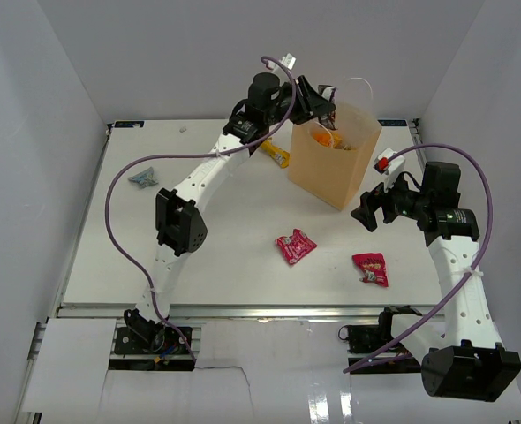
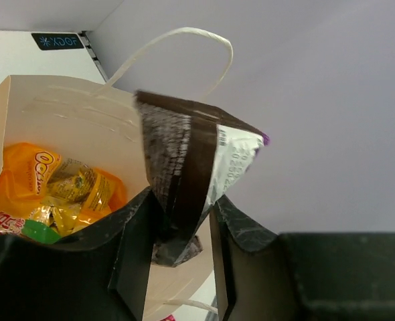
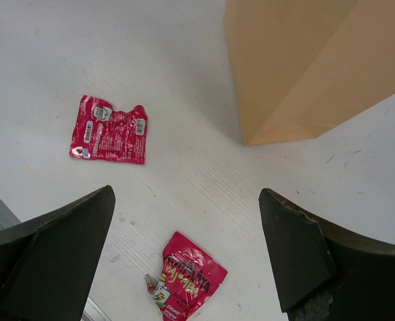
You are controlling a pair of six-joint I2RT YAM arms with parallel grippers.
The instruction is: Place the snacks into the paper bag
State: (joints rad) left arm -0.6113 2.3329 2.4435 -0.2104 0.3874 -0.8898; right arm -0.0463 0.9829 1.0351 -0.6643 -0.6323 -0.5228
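The tan paper bag (image 1: 336, 163) stands open at the back of the table. My left gripper (image 1: 318, 102) hovers over its mouth, shut on a brown-and-white packet (image 2: 184, 167) that hangs above the opening. Orange and yellow packets (image 2: 50, 190) lie inside the bag (image 2: 70, 114). My right gripper (image 1: 371, 208) is open and empty, to the right of the bag and above the table. Two red-pink packets (image 1: 295, 246) (image 1: 371, 268) lie flat in front of the bag. They also show in the right wrist view, one at the left (image 3: 108, 130) and one under the gripper (image 3: 186, 281).
A yellow bar (image 1: 276, 155) lies left of the bag, partly under the left arm. A grey-blue packet (image 1: 143, 178) lies at the far left. The small red-and-white piece right of the bag is the camera mount on my right gripper. White walls enclose the table.
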